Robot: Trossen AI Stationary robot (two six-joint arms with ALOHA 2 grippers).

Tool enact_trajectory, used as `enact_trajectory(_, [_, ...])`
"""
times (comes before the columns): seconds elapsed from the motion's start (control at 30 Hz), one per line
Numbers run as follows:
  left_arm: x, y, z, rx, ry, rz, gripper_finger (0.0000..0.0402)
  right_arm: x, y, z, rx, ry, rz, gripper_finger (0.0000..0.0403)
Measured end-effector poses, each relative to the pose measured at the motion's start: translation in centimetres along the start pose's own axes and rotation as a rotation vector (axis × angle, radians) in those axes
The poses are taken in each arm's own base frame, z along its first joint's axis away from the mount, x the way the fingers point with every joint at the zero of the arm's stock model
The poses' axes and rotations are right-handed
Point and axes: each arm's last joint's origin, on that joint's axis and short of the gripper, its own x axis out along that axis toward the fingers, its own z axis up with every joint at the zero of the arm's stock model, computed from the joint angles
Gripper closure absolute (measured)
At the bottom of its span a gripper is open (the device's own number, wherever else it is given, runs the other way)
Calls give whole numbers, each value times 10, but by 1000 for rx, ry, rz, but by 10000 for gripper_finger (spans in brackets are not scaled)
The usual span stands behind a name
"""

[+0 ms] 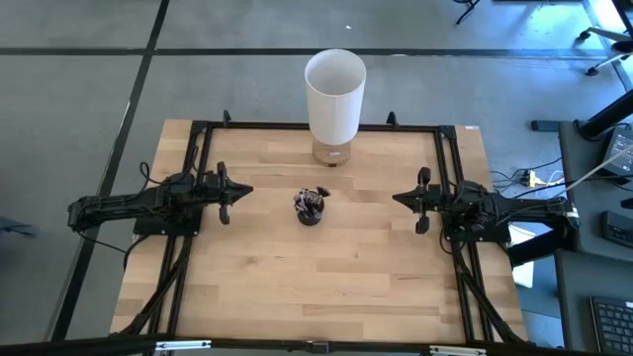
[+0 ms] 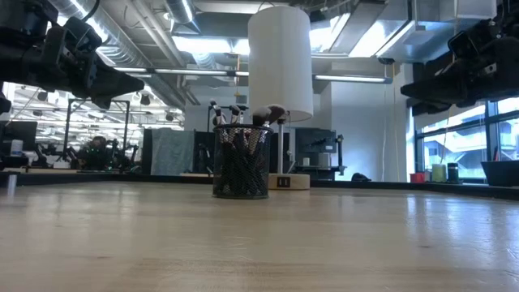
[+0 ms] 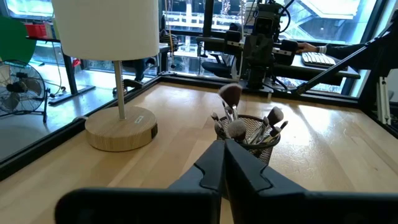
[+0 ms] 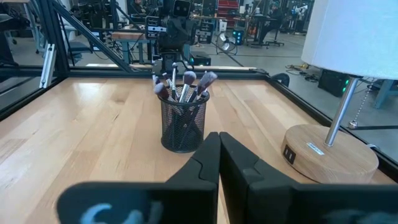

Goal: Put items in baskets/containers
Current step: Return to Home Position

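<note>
**Left pincer** (image 3: 222, 149): fingers pressed together, nothing between them. It is held above the left side of the table, pointing inward.

**Right pincer** (image 4: 218, 142): same condition, fingers together and empty. It is above the right side, facing my left pincer across the table.

**Task things:** the small black round wire-mesh cup (image 1: 310, 212) stands upright on the pale wooden tabletop (image 1: 297, 287). It sits between the two pincers, roughly on the line joining them and well apart from both. The slim dark-handled makeup brushes (image 2: 243, 118) stand in it bristle-end up, fanned slightly, with pale and dark tufts above the rim. I see no brush lying loose on the tabletop.

**Beyond the cup:** a tall white cylinder on a thin stem and round wooden base (image 1: 334, 89) stands near it, not touching.

**Handling (judgement):**
- Brushes: very light, with stiff, smooth handles that are probably slippery. The tufts are soft and easily splayed, so I would grip at mid-handle, never on the bristles.
- Cup: light open mesh, likely top-heavy with this load, so a sideways nudge could slide or tip it. Best left alone. If it must be moved, I would pinch the wall near the rim, gently.

**Status (judgement):** loading looks complete, and both arms read as parked clear of the cup.
</note>
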Motion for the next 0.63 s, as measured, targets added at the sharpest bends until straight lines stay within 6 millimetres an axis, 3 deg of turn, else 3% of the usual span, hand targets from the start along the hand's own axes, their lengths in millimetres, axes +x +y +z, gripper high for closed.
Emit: enact_trajectory(0.63, [0, 0, 0, 0, 0, 0, 390, 0, 0, 0, 0, 0, -1, 395])
